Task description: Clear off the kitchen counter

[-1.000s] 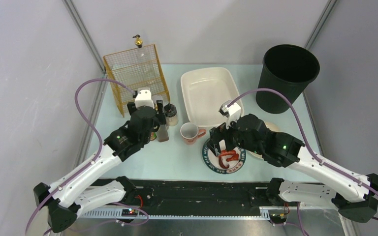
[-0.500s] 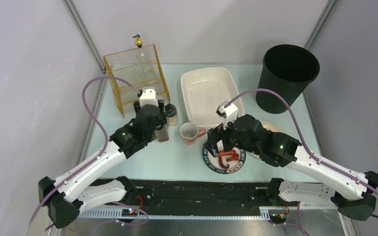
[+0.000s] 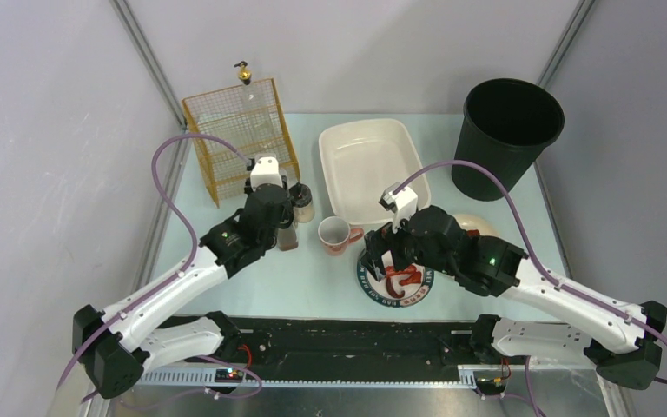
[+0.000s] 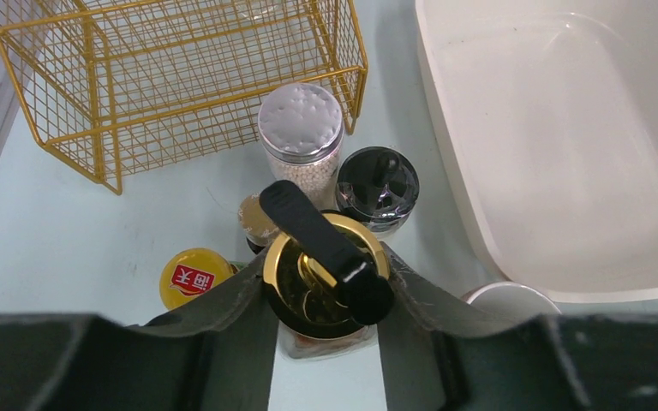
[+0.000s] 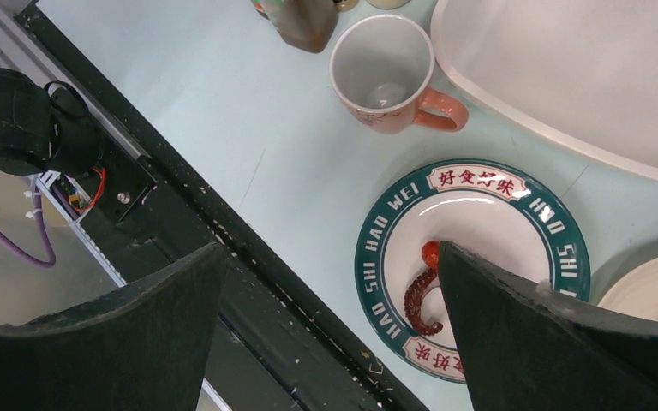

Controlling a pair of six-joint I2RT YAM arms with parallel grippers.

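Since a second ago the left gripper (image 4: 326, 278) has pushed slightly forward and narrowed. Its fingers (image 4: 231, 308) now press both sides of the gold-rimmed jar (image 4: 313, 300), pinching it below its black lever lid. Meanwhile the right gripper (image 5: 330, 253) has edged left and hangs spread wide over the green-rimmed plate (image 5: 471, 175), touching nothing.

The left fingers hide the jar's body, and one covers part of the yellow-capped bottle (image 4: 193, 276). The dark red curl (image 5: 422, 291) on the plate is an octopus tentacle. A second dish (image 5: 651, 291) is cut off at the frame edge.

Just beyond the jar stand a perforated-lid shaker (image 4: 300, 124) and a black-lidded pot (image 4: 377, 184), near the wire rack (image 4: 180, 68). All rest on the kitchen counter (image 3: 313, 282), which is pale mint-blue, matte and grey-railed, and runs from the arm bases to the back wall.
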